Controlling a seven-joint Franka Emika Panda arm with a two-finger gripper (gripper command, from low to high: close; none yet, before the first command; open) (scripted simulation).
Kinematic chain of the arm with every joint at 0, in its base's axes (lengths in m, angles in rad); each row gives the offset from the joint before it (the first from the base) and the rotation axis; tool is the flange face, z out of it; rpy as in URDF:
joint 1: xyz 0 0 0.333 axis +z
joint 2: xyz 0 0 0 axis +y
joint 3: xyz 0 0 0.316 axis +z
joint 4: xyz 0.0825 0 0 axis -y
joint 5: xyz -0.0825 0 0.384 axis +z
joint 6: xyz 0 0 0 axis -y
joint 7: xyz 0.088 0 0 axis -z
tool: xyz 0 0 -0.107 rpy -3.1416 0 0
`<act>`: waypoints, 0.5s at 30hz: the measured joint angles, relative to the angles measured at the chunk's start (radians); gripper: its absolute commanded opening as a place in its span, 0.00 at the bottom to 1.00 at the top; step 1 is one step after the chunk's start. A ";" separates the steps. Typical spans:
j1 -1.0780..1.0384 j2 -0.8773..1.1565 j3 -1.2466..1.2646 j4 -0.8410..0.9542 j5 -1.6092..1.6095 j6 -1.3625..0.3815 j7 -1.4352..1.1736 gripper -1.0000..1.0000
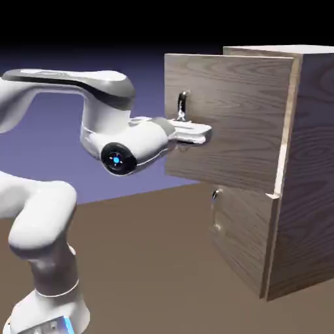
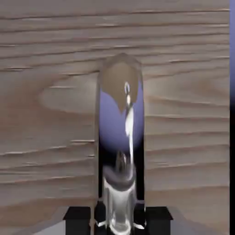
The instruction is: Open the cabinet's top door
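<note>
The cabinet (image 1: pixel 306 163) of grey-brown wood stands at the right of the exterior view. Its top door (image 1: pixel 235 130) is swung partly out from the cabinet's front, its free edge toward the arm. My gripper (image 1: pixel 188 132) is shut on the door's silver bar handle (image 1: pixel 182 104), low on the bar. In the hand view the mirror-like handle (image 2: pixel 121 133) runs up the middle, with the gripper (image 2: pixel 118 221) closed around its lower part and the dark fingertips (image 2: pixel 78 219) on either side. The door's wood grain (image 2: pixel 50 114) fills the rest of that view.
Below the top door, the shorter lower door (image 1: pixel 244 238) sits shut with a small handle (image 1: pixel 216 194) near its upper left corner. The brown table (image 1: pixel 150 261) stretches in front of the cabinet. My white arm (image 1: pixel 45 222) rises at the lower left.
</note>
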 measured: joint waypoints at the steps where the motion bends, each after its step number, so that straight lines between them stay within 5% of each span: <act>1: -0.002 0.017 -0.036 0.011 -0.040 -0.039 -0.004 0.00; 15: 0.136 0.442 -0.513 0.376 -0.477 -0.635 -0.135 0.00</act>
